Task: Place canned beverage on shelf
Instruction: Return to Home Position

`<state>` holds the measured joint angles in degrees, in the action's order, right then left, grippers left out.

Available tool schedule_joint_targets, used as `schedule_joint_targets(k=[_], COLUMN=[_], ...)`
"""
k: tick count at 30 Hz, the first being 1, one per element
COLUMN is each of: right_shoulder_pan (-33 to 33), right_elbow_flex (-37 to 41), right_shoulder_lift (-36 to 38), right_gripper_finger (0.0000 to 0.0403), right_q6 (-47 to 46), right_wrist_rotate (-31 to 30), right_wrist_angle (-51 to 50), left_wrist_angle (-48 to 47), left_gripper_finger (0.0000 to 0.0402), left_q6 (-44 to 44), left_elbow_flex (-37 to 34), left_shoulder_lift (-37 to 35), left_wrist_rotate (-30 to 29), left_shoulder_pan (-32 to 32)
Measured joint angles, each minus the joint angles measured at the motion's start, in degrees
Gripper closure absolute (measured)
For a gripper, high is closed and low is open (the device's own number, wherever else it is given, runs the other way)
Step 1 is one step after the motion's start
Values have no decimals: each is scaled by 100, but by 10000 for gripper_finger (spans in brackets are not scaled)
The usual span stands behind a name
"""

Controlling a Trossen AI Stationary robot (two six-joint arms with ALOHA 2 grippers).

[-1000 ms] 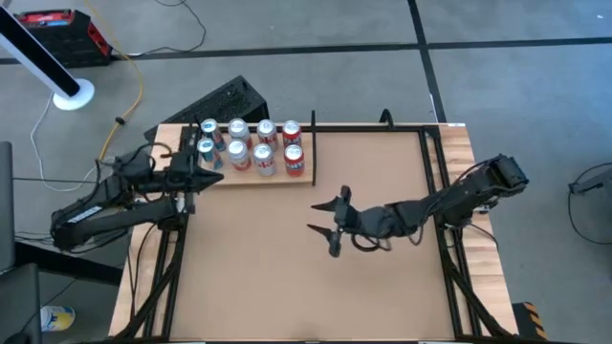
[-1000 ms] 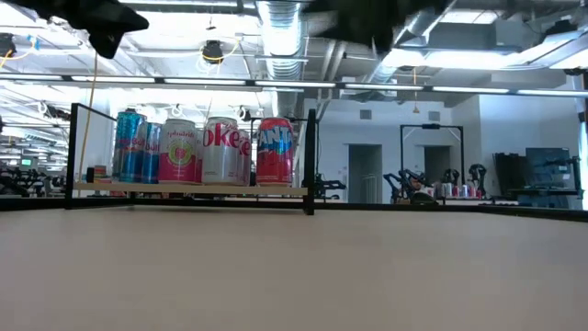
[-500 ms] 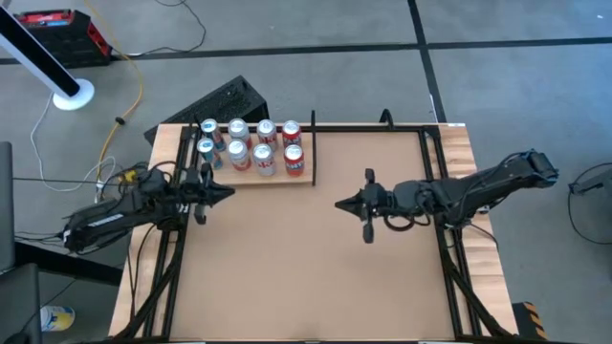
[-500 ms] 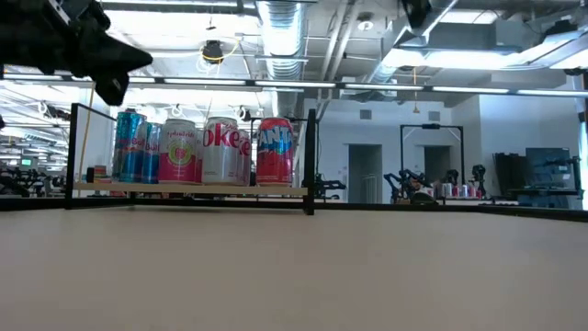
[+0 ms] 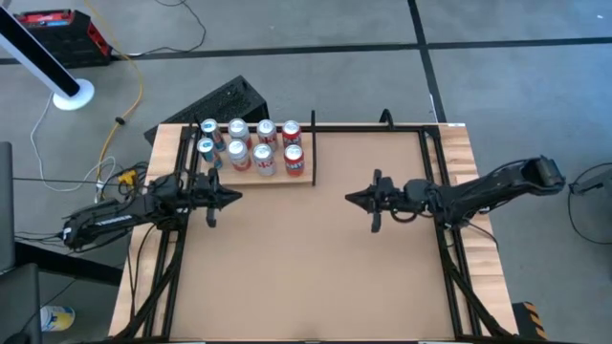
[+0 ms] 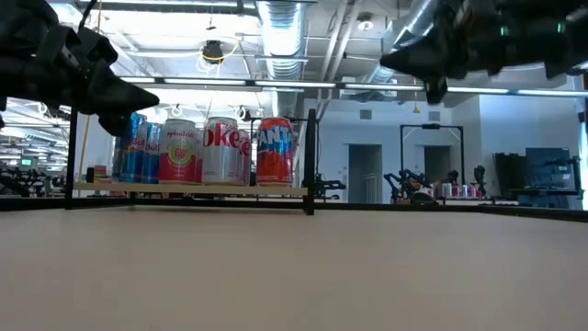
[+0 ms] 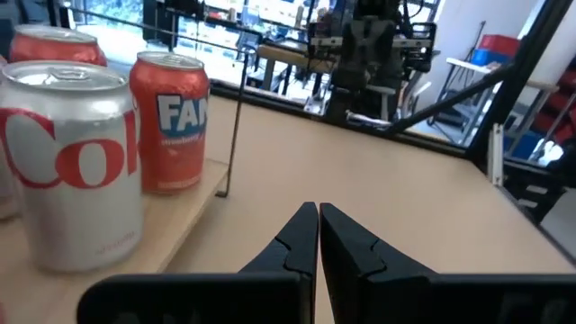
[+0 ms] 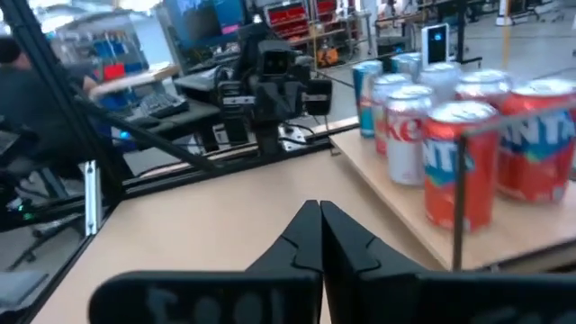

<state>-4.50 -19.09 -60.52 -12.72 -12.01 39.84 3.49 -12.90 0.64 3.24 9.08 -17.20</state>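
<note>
Left gripper (image 5: 228, 199) hovers just near of the pale plank shelf with black metal rails (image 5: 229, 180), right gripper (image 5: 354, 199) over the brown tabletop (image 5: 287, 268) – both pinched closed, empty. Eight aluminium beverage cans (image 5: 263, 153) – blue, pink, silver, orange – stand in two rows on that shelf, far left.

Overhead, low, wrists: shelf (image 5: 271, 180) in all

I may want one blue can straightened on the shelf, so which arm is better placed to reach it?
Left, probably. The left gripper, shut, hovers just in front of the shelf near the blue cans; the right gripper, also shut, hangs beyond the shelf's opposite end.
</note>
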Motion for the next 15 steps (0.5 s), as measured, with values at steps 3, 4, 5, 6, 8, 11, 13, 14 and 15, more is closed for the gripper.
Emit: schedule_joint_targets(k=[3, 4, 5, 6, 8, 11, 13, 14, 15], right_shoulder_pan=[210, 262, 318, 360, 436, 528, 616, 641, 648], right_elbow_flex=[457, 599, 730, 866, 1178, 1650, 1868, 1856, 1858], right_shoulder_lift=[-69, -69, -61, -50, -9, 182, 326, 411, 548], right_gripper_finger=[384, 384, 382, 381, 381, 382, 382, 382, 382], right_q6=[-98, -99, -98, -103, -137, -140, -202, -234, -270], right_wrist_rotate=[200, 274, 316, 319, 319, 321, 317, 319, 323], right_wrist_angle=[592, 792, 956, 1122, 1451, 1985, 2099, 1999, 1766], left_wrist_angle=[21, 48, 54, 49, 39, 37, 34, 37, 37], left_gripper_finger=[401, 401, 401, 401, 401, 401, 401, 401, 401], left_q6=[138, 214, 295, 358, 426, 508, 595, 625, 628], left_elbow_flex=[0, 0, -2, -2, -2, -4, -7, -7, -7], left_shoulder_lift=[12, 10, 10, 10, 14, 12, 12, 11, 12], left_wrist_rotate=[-36, -52, -80, -108, -155, -118, -76, -63, -49], left_shoulder_pan=[1, 1, 1, 1, -2, -2, -2, -2, -1])
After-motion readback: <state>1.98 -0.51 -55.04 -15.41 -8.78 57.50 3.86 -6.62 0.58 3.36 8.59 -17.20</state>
